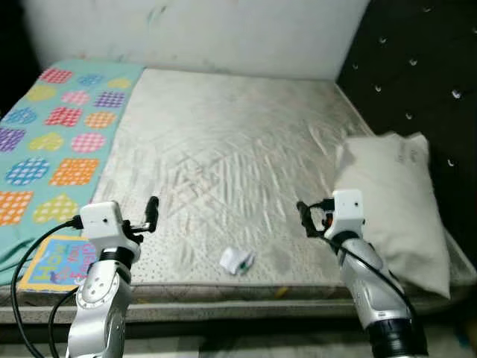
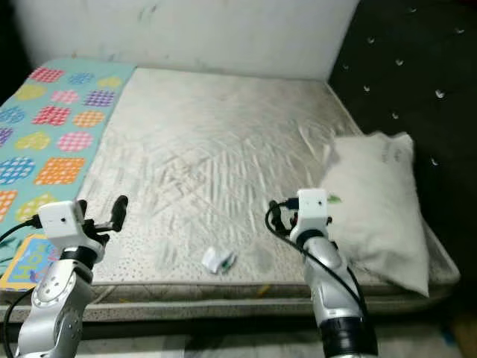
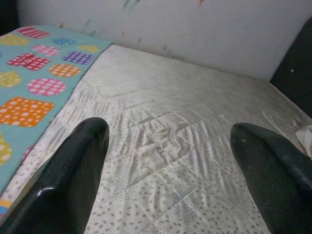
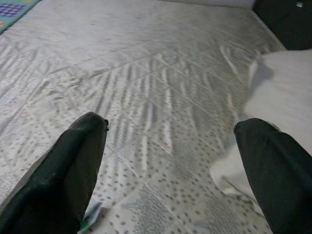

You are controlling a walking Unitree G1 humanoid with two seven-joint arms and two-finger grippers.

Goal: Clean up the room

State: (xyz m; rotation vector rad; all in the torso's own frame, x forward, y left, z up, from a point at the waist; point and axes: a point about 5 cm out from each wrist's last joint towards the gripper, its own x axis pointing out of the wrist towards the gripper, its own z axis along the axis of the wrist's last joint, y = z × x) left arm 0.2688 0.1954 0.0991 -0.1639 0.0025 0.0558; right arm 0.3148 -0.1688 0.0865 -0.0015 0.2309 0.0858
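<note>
Mattress (image 1: 223,142), bare and quilted, seen from the side edge; white wall (image 1: 223,30) behind, dark tufted headboard (image 1: 425,67) along the robot's right. Blanket (image 1: 52,134), teal with bright patches, spread over the left strip of the mattress. Pillow (image 1: 395,209), white, lying against the headboard at the near right corner, one end reaching the mattress edge. Wrapper (image 1: 237,261), small, crumpled, white with a green spot, resting on the mattress near the front edge, between the two arms and nearer the right one. Left gripper (image 3: 170,161) raised over the near left part of the mattress beside the blanket edge, fingers (image 3: 73,175) spread wide, nothing between them. Right gripper (image 4: 170,165) raised just beside the pillow, fingers (image 4: 68,165) likewise spread wide and empty; wrapper corner visible by one fingertip in the right wrist view, not touched.
</note>
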